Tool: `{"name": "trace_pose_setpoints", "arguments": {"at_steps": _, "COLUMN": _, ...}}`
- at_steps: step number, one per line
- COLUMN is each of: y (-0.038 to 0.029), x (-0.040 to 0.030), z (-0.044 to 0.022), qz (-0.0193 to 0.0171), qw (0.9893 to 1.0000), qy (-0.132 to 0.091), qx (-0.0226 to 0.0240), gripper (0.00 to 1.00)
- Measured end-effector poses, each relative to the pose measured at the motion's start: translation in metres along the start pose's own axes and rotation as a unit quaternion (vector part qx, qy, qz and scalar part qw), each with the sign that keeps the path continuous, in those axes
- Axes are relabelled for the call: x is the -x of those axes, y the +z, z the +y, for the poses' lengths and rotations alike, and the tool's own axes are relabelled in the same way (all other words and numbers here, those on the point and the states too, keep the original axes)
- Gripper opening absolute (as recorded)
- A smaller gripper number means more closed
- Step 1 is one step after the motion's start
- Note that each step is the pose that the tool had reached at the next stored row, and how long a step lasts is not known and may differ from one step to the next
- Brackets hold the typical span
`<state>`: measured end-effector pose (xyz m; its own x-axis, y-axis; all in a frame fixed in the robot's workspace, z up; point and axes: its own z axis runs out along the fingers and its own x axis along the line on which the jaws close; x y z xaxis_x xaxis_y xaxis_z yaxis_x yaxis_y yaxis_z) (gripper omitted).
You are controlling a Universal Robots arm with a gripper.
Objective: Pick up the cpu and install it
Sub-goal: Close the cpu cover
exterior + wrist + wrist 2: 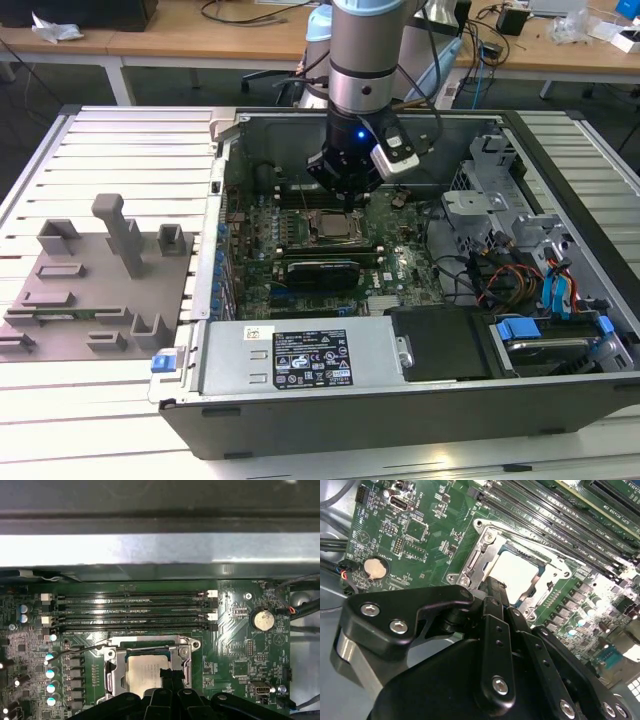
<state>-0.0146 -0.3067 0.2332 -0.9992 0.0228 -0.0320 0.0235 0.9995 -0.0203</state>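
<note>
A grey fixture point(70, 300) lies beside the open computer case point(400, 410).

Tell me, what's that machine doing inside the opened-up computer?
A robot arm reaches down into an open computer case lying on a slatted table. Its gripper hangs just above the motherboard. The cpu, a pale silvery square, lies within the metal socket frame, and the gripper's tip sits at its edge in both wrist views. Whether it is touching the chip cannot be told.

No text legible anywhere, white printed label point(311, 359) seen on the power supply housing point(232, 362), characters too small, fine white lettering on the motherboard point(240, 630) unreadable.
</note>
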Motion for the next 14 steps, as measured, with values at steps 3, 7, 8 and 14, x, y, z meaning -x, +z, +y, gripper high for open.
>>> {"name": "trace_pose_setpoints", "arguments": {"at_steps": 3, "y": 0.0000, "x": -0.0018, "z": -0.0008, "qz": 0.0000, "qw": 1.0000, "qy": 0.000, "qx": 0.0000, "gripper": 0.11}}
{"name": "trace_pose_setpoints", "arguments": {"at_steps": 7, "y": -0.0001, "x": -0.0038, "z": -0.0016, "qz": 0.0000, "qw": 1.0000, "qy": 0.000, "qx": -0.0001, "gripper": 0.11}}
{"name": "trace_pose_setpoints", "arguments": {"at_steps": 8, "y": -0.0001, "x": -0.0039, "z": -0.0016, "qz": 0.0001, "qw": 1.0000, "qy": 0.000, "qx": -0.0001, "gripper": 0.11}}
{"name": "trace_pose_setpoints", "arguments": {"at_steps": 14, "y": -0.0001, "x": -0.0062, "z": -0.0017, "qz": 0.0000, "qw": 1.0000, "qy": 0.000, "qx": 0.0000, "gripper": 0.11}}
